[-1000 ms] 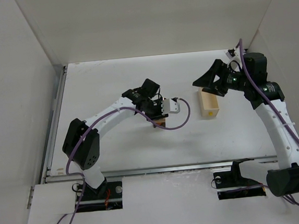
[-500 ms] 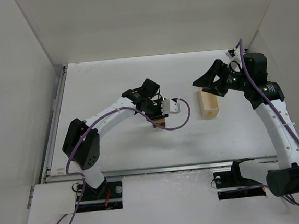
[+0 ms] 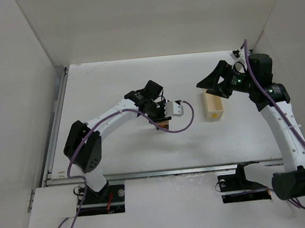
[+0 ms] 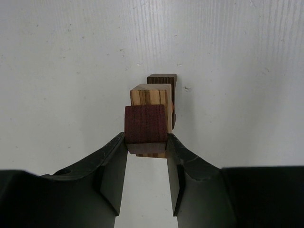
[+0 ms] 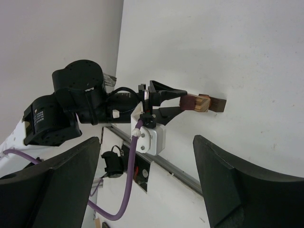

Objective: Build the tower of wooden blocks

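Observation:
The wood block tower (image 4: 151, 94) is a small stack on the white table. A reddish-brown block (image 4: 145, 122) is on top, with a striped tan block and a dark brown block (image 4: 162, 79) below it. My left gripper (image 4: 146, 140) points down and is shut on the reddish-brown block. From above, the gripper (image 3: 161, 120) hides all of the tower (image 3: 163, 125) but a tan sliver and a bit of the dark brown block. The right wrist view shows the tower (image 5: 203, 103) from the side at the left fingertips. My right gripper (image 3: 205, 82) hangs open and empty over the far end of the cream box, well away from the tower.
A pale cream open-topped box (image 3: 214, 106) lies right of the tower. White walls close in the table on the left, back and right. A metal rail (image 3: 163, 172) runs along the near edge. A purple cable (image 3: 181, 126) loops beside the left gripper.

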### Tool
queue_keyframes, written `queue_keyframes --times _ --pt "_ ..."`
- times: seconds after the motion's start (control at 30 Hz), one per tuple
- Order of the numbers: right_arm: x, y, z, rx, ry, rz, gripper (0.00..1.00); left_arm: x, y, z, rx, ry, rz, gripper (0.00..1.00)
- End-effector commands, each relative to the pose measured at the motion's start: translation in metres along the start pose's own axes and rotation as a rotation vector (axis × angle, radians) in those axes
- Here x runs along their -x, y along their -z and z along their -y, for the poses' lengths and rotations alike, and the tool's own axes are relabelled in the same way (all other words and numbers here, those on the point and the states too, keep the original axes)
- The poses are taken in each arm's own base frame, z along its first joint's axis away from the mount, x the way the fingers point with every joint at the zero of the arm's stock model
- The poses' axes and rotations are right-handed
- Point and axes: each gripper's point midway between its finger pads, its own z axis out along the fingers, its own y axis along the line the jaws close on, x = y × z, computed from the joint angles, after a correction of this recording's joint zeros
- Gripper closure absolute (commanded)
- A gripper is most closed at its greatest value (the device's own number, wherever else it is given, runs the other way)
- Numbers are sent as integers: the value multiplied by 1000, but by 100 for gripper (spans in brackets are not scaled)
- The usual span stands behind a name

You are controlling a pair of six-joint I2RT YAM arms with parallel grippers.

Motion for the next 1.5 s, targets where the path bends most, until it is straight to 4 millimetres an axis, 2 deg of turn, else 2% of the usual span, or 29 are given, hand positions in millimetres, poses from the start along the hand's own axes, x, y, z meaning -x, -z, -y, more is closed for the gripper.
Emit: queue_keyframes --times 0.0,0.37,1.47 --pt "3 4 -2 7 31 21 15 6 8 3 -8 -16 15 68" --pt "3 4 -2 7 31 21 15 6 8 3 -8 -16 15 63" --pt "1 2 1 2 35 15 15 16 10 -12 65 74 42 63"
